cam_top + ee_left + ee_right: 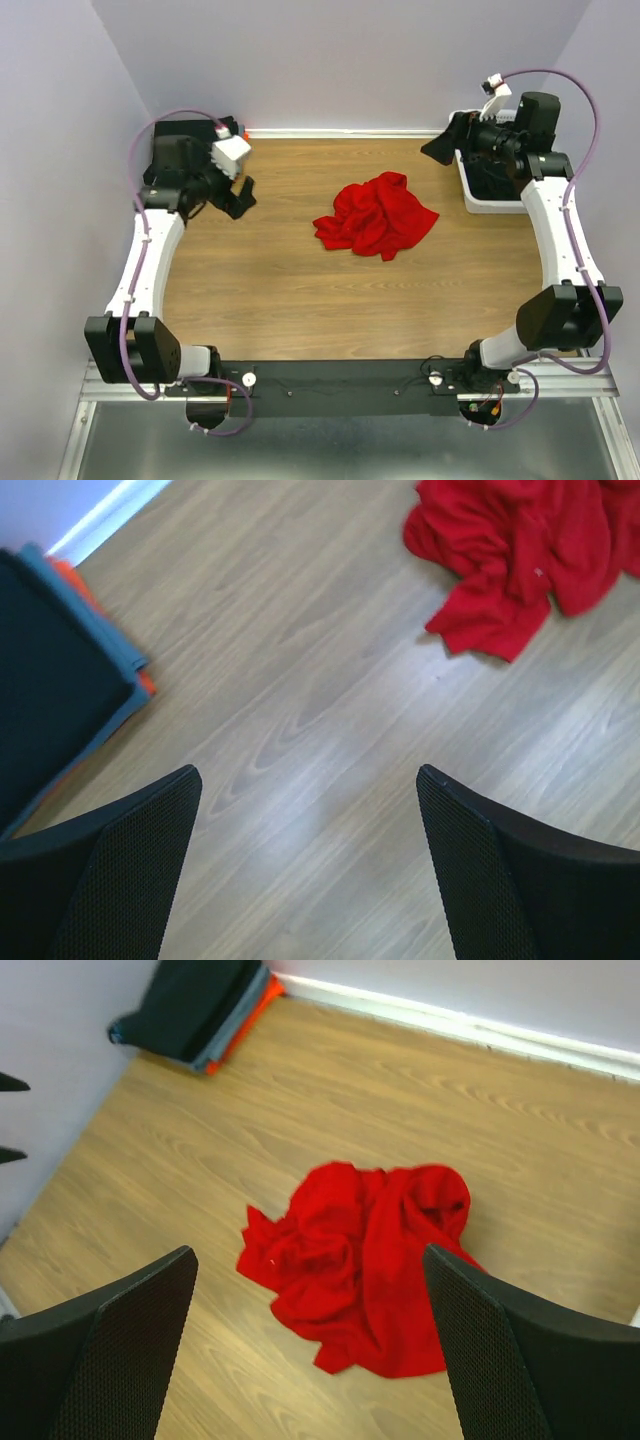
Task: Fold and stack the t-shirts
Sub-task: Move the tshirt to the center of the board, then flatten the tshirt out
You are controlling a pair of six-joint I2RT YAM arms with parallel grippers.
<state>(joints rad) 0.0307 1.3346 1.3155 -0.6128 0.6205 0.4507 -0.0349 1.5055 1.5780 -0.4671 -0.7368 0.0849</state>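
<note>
Right, red shirt (375, 215) sits crumpled mid-table, a tangled heap with no hem or sleeve laid out. Left gripper (308, 775) hangs wide open and empty near the folded stack (50, 680) in the far-left corner. Right gripper (308, 1253), jaws spread just as wide, holds nothing over by the basket (480, 205), facing the heap. The danger, I'd say — a pinch into the middle of that bundle catches several layers, and the shirt comes up as a knot instead of spreading flat.
</note>
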